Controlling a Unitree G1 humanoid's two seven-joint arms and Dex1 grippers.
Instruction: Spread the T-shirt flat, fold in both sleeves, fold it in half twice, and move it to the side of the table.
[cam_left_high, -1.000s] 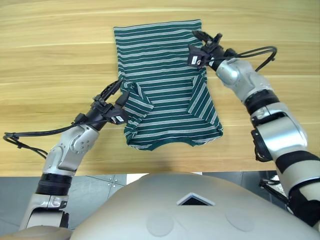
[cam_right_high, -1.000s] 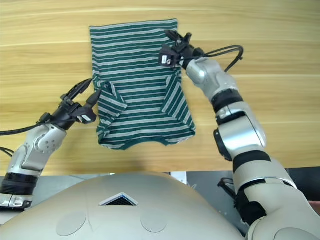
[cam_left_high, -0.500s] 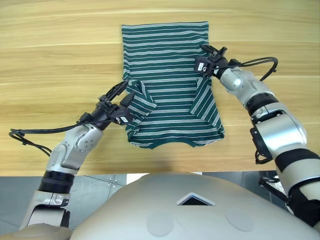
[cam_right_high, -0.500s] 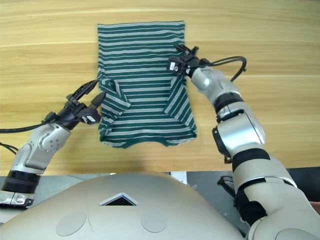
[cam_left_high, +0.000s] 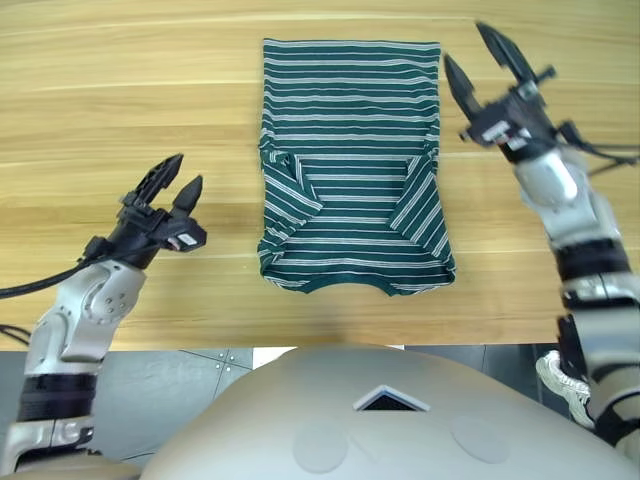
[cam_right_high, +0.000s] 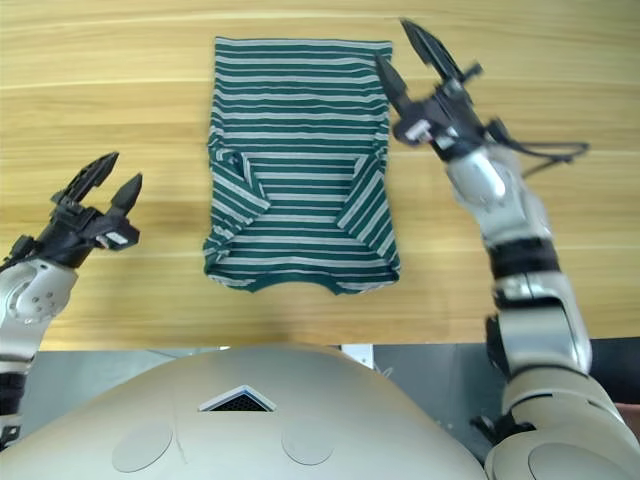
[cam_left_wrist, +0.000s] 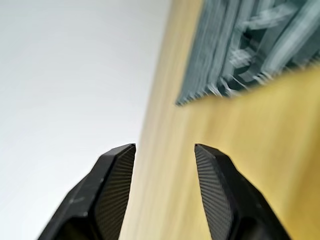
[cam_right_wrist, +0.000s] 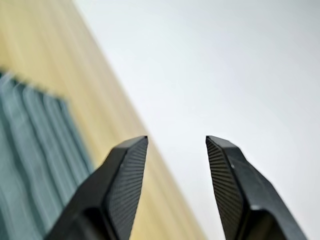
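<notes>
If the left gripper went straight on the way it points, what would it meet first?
Probably bare table beside the far corner of the T-shirt; the left gripper aims just past the cloth. Depth is unclear.

I see the green striped T-shirt (cam_left_high: 350, 170) lying flat on the wooden bench (cam_left_high: 120, 90), both sleeves folded in over its body and the collar end nearest me. My left tool (cam_left_high: 188, 168) hangs spread wide, well clear of the shirt's left edge. My right tool (cam_left_high: 464, 42), also spread, hovers just off its far right corner.
</notes>
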